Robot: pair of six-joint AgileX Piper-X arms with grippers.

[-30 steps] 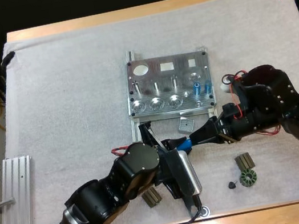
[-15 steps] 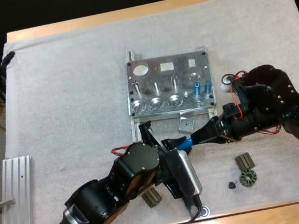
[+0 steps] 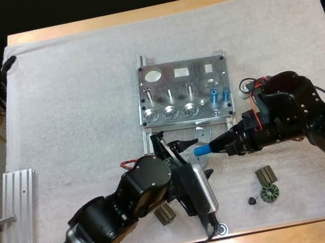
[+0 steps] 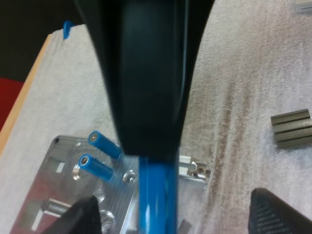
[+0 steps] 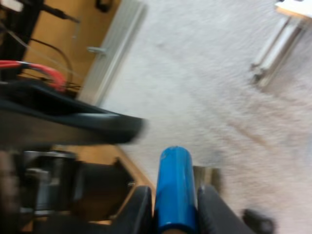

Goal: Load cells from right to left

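Observation:
The metal fixture (image 3: 185,89) lies mid-mat with two blue cylinders (image 3: 214,95) standing in its right-hand holes; the left wrist view has them (image 4: 97,165) beyond the gripper. My right gripper (image 3: 214,147) is shut on another blue cylinder (image 3: 201,150) just below the fixture, its fingers (image 5: 141,207) pressing it (image 5: 175,190) from both sides. My left gripper (image 3: 176,146) is open beside that cylinder, its fingers (image 4: 80,217) standing wide apart on either side of the blue cylinder (image 4: 158,195) without touching it.
A small metal block (image 3: 201,133) lies under the fixture's front edge. Dark ribbed parts (image 3: 265,176) and a round toothed one (image 3: 268,193) sit at the lower right, another (image 3: 163,214) under my left arm. An aluminium rail (image 3: 15,216) lies at the left edge.
My left gripper's fingers have spread apart and let go of the blue cylinder. The right gripper keeps hold of it and has drawn it slightly up and to the right.

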